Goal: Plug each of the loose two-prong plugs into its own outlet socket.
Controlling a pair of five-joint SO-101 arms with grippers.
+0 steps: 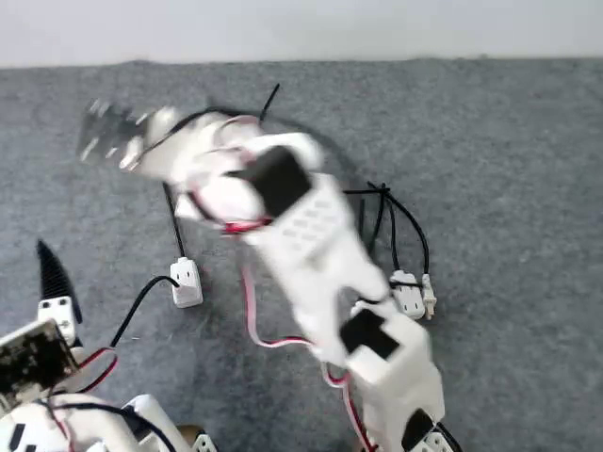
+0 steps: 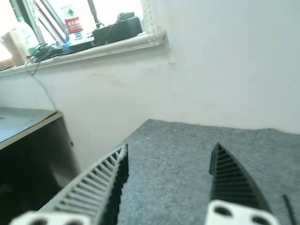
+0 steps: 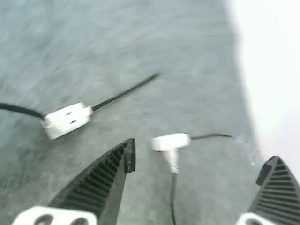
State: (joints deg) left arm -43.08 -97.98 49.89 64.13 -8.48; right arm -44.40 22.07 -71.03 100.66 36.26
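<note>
Right fingers (image 3: 107, 174) spread wide, empty, above plug (image 3: 170, 142).

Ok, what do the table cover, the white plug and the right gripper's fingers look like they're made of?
The table cover looks like grey felt or short-pile carpet: matte, fuzzy, speckled. The white plug is probably moulded plastic, with a smooth, even surface. The right gripper has fingers of matte black plastic, apparently, with ribbed inner faces.

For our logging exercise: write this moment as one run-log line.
left gripper: open, empty, facing wall | right gripper: open, above plug | plug: on carpet, in outlet socket
</note>
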